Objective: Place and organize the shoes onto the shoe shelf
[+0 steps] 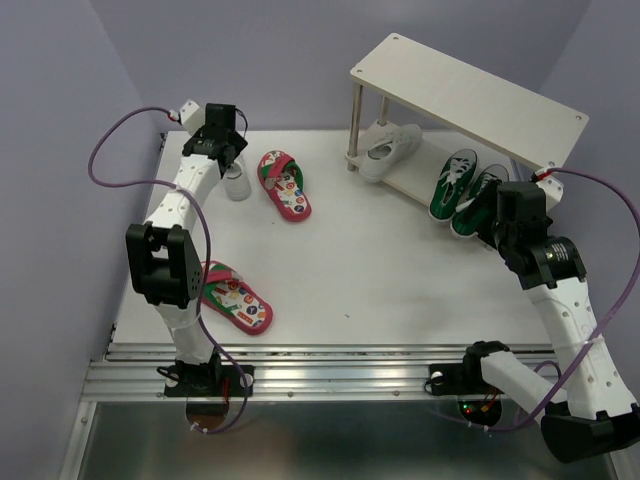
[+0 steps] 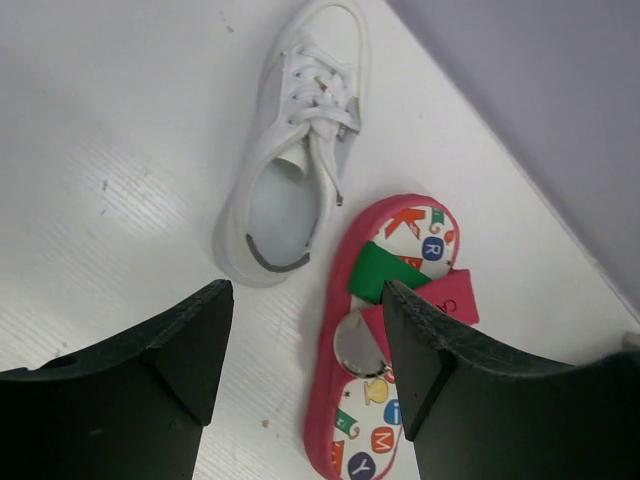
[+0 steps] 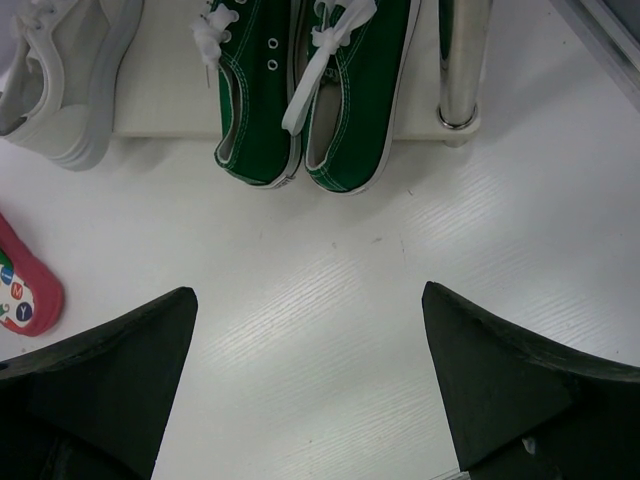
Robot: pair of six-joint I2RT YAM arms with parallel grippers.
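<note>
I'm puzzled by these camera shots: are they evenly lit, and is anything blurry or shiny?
Top view: soft even light, sharp, faint shadow under the top board of the shoe shelf. Left wrist view: the metal disc on the flip-flop glints; the left gripper looks dark. Right wrist view: the shelf post shines, the green sneakers are crisp.

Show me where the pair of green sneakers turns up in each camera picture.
Top external: the green sneakers sit side by side on the lower board of the shoe shelf, right of centre.
Left wrist: not in it.
Right wrist: top centre, at the board's front edge.
Shared landmark: the white sneaker on the same board, to their left in both of those views.
</note>
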